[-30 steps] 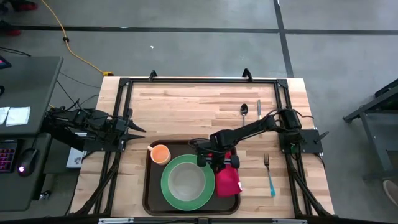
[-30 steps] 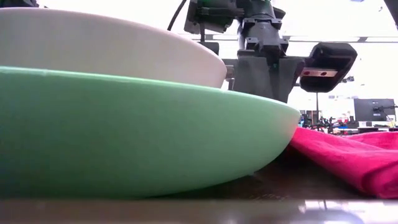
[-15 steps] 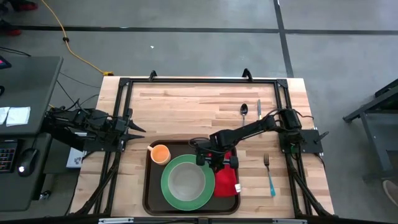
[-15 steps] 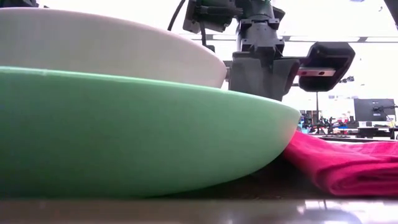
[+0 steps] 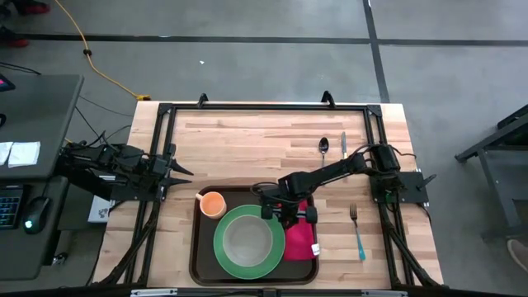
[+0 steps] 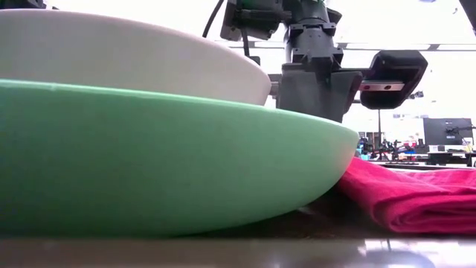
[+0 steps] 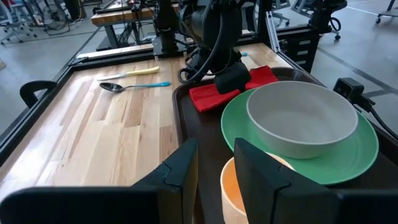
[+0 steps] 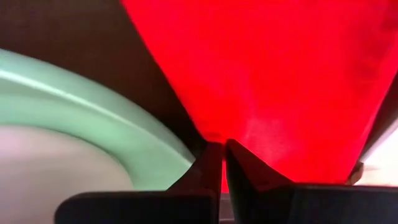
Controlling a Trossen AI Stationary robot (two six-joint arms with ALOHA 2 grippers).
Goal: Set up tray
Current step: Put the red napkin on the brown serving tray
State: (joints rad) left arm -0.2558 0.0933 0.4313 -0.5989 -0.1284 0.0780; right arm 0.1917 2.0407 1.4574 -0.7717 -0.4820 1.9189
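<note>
The dark brown tray [image 5: 199,247] lies at the table's near edge. On it stand a green plate [image 5: 223,247] with a white bowl [image 5: 246,239], an orange cup [image 5: 213,203] and a red napkin [image 5: 301,239], which lies flat to the right of the plate. My right gripper [image 5: 288,216] is down over the napkin's far end, beside the plate's rim, shut on the cloth [image 8: 221,149]. My left gripper [image 5: 183,172] waits at the table's left edge, its fingers a narrow gap apart [image 7: 216,168]. My right gripper pinches the red napkin between its two fingertips at the cloth's far end [image 8: 249,134], next to the green plate's rim [image 8: 143,143]. The fingers come from above, pointing down. The napkin lies on the tray, and its near part [image 6: 416,197] rests in folds.
A spoon [image 5: 323,147] and a knife [image 5: 343,144] lie on the wood beyond the tray, and a blue-handled fork [image 5: 357,233] lies to its right. The black metal frame [image 5: 264,107] runs round the table. Bare wood spreads across the far half.
The right gripper, staying shut on the napkin, has hardly moved. The cloth's right edge has come in from the tray's right rim and bunched closer against the plate.
</note>
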